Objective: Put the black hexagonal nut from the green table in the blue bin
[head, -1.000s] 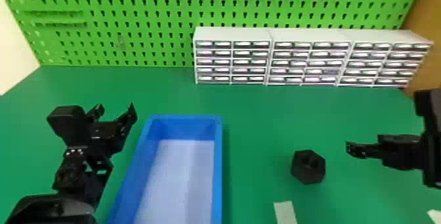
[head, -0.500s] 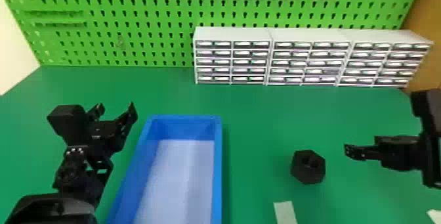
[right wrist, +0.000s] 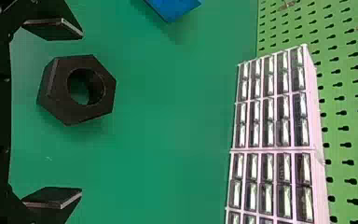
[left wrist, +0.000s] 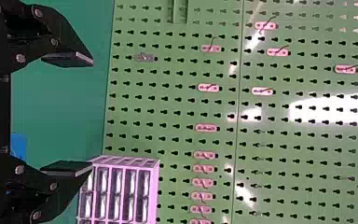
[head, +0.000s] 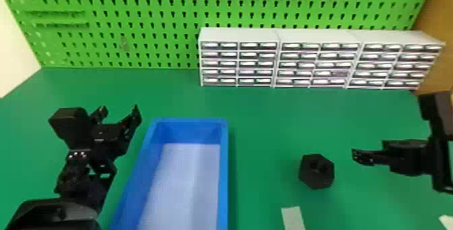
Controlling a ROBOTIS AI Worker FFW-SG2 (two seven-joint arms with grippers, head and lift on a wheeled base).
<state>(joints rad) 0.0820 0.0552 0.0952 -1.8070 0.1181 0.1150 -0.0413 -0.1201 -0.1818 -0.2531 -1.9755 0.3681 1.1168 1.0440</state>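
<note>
Just left of the right hand (head: 358, 156), its fingers spread, lies the black hexagonal nut (head: 316, 178).

Green table (head: 266, 111), blue bin (head: 223, 172), black hexagonal nut (head: 315, 178) (hole showing), pale strip (head: 292, 217), white drawer units (head: 316, 37) behind

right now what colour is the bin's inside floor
Pale bluish white, best seen in the head view.

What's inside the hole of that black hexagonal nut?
Through the hole in the black hexagonal nut, you see its dark inner wall and some green table. What's under its solid part is covered.
</note>
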